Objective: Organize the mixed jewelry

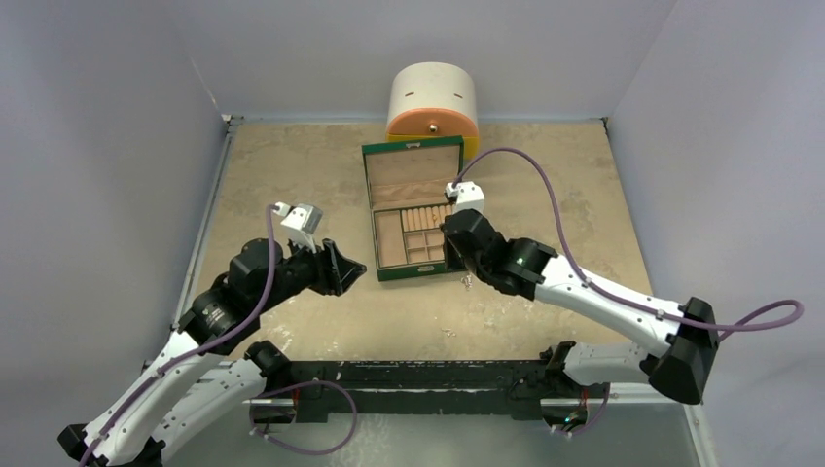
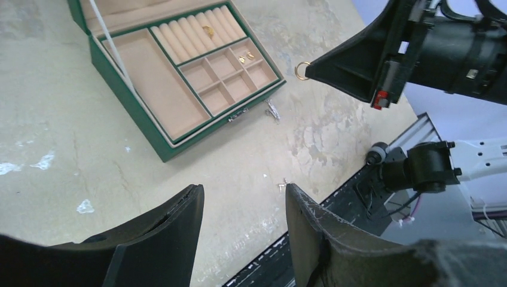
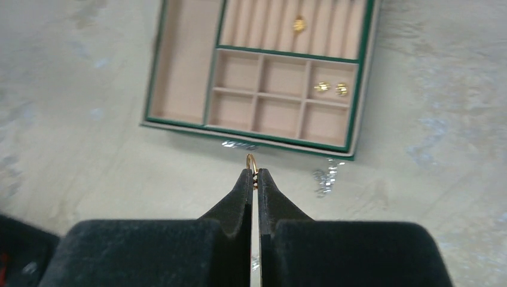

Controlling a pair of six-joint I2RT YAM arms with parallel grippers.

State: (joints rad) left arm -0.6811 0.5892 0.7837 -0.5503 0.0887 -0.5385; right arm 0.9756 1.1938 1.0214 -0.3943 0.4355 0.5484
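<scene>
My right gripper [image 3: 254, 173] is shut on a small gold ring [image 3: 252, 162] that pokes out past its tips, well above the table in front of the open green box [image 3: 269, 136]. In the left wrist view the same ring [image 2: 303, 70] hangs at the right gripper's tip. Inside the box a gold ring [image 3: 299, 24] sits in the ring rolls and two gold studs [image 3: 331, 88] lie in a small compartment. Silvery pieces [image 3: 326, 176] lie on the table by the box's front edge. My left gripper [image 2: 242, 191] is open and empty, left of the box [image 1: 418, 273].
A white and orange round container [image 1: 433, 102] stands behind the box at the back wall. Tiny silvery bits [image 2: 282, 186] lie on the table near my left gripper's right fingertip. A black rail [image 1: 409, 375] runs along the near edge. Walls close in the table.
</scene>
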